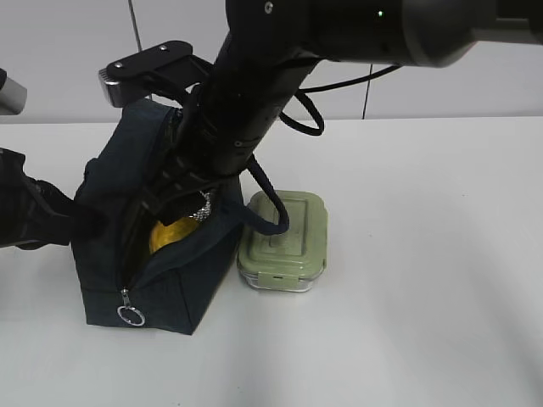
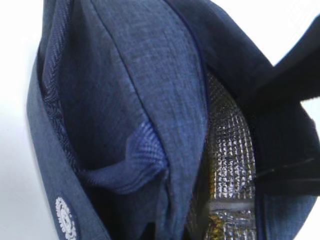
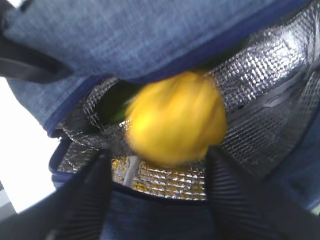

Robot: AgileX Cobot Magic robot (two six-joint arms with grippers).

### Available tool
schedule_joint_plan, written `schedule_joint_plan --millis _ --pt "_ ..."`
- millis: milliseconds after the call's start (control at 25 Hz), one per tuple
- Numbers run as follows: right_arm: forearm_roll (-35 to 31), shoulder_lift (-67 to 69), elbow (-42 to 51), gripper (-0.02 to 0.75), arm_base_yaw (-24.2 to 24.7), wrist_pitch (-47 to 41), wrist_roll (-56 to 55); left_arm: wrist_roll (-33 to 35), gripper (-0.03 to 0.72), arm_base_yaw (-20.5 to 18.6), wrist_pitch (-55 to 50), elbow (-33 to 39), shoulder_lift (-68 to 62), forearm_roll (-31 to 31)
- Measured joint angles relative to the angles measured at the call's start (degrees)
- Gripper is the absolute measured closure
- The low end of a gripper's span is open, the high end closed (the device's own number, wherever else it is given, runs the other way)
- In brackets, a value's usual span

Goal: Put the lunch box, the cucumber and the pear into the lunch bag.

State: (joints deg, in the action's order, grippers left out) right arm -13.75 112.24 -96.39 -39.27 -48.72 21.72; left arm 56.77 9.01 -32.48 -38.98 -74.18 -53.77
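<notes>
The right end effector (image 3: 160,195) sits inside the mouth of the lunch bag (image 1: 161,280), its two ribbed black fingers (image 3: 90,195) spread apart with the pear (image 3: 175,117) between and just beyond them, blurred, round and yellow-orange; whether they touch it I cannot tell. Behind the pear a dark green sliver, probably the cucumber (image 3: 112,105), lies against quilted silver lining. The left end effector, closed, holds the navy woven fabric at the bag's side. One lunch box (image 1: 284,242), sage-lidded with rounded corners, stands on the white bench (image 1: 424,297) touching the bag's right side

A lab: bare white table (image 1: 424,339), plain white wall (image 1: 68,51).
</notes>
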Motion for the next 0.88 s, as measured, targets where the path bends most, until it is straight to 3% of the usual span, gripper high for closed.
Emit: schedule_joint_plan --millis 280,480,680,880 --pt "-0.4 -7.0 0.1 0.228 1.8 1.9 -4.2 0.0 0.688 0.0 0.0 0.0 0.0 0.1" --pt "-3.5 -9.8 7.5 0.233 9.7 1.9 -7.3 0.0 0.688 0.0 -0.1 0.0 0.0 0.1" --pt "-18.2 -10.7 19.0 0.234 19.7 3.4 -1.1 0.0 0.688 0.0 -0.2 0.0 0.0 0.1" --pt "-41.4 -11.0 27.8 0.234 28.8 4.1 14.4 0.0 0.688 0.0 -0.3 0.0 0.0 0.1"
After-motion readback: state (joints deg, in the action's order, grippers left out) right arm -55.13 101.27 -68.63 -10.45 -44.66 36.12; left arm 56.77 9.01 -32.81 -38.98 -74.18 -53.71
